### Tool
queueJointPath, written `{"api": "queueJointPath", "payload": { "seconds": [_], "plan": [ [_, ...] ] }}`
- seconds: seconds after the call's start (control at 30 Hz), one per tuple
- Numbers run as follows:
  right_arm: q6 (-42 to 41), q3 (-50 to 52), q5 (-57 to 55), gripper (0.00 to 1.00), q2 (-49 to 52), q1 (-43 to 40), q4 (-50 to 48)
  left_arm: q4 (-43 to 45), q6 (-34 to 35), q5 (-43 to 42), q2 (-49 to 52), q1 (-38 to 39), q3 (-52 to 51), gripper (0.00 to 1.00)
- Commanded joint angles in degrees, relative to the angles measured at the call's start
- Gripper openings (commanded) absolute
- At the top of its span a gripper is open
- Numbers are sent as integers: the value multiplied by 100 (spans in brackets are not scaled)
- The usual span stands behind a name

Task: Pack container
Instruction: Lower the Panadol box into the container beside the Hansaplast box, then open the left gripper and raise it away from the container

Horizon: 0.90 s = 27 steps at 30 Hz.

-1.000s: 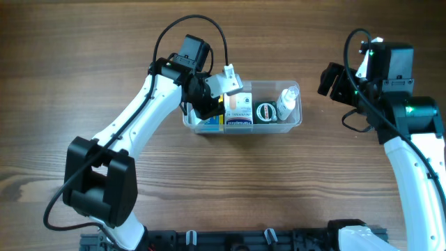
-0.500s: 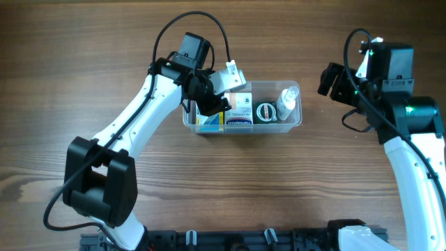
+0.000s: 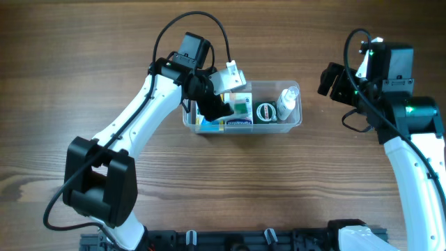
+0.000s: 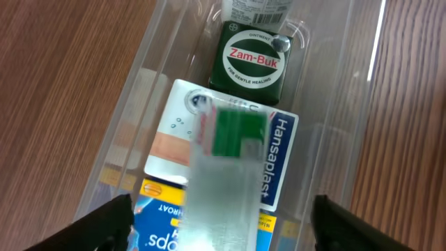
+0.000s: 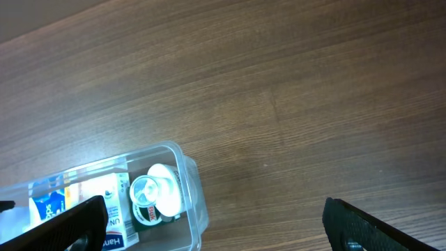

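1. The container sits mid-table, between my two arms.
2. Inside I read "Zam-Buk" on a green tin and "Hansaplast" on a box. The green pack over the box is too blurred to read.
3. A bottle lies at the container's right end.
4. My left gripper hangs above the boxes, fingers spread wide.
5. My right gripper is also spread, off beside the container.
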State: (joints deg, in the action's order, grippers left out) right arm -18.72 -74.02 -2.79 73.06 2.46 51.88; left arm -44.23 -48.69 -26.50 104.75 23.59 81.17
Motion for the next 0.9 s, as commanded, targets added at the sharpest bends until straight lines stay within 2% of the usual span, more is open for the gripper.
{"api": "queueJointPath", "payload": {
  "seconds": [0.0,0.17,0.4,0.5,0.63,0.67,0.73,0.87],
  "plan": [
    [66,-59,-33,100,13,-7,-2,61,-42,-267,37,31,-26,84],
    [66,-59,-33,100,13,-7,-2,190,66,-452,17,31,-24,82],
    [63,-59,-35,100,13,-9,-2,758,1132,-455,-424,-37,-13,79],
    [63,-59,-33,100,13,-9,-2,1064,1897,-24,-678,-186,-13,78],
    [63,-59,-33,100,13,-7,-2,1276,3322,1172,-925,-535,-13,78],
    [63,-59,-33,100,13,-7,-2,1228,4046,1777,-986,-767,-15,77],
    [66,-59,-33,100,13,-9,-2,1104,4732,2234,-997,-1014,-15,78],
    [66,-59,-33,100,13,-7,-2,785,5453,2400,-981,-1633,-15,83]
  ]
}}
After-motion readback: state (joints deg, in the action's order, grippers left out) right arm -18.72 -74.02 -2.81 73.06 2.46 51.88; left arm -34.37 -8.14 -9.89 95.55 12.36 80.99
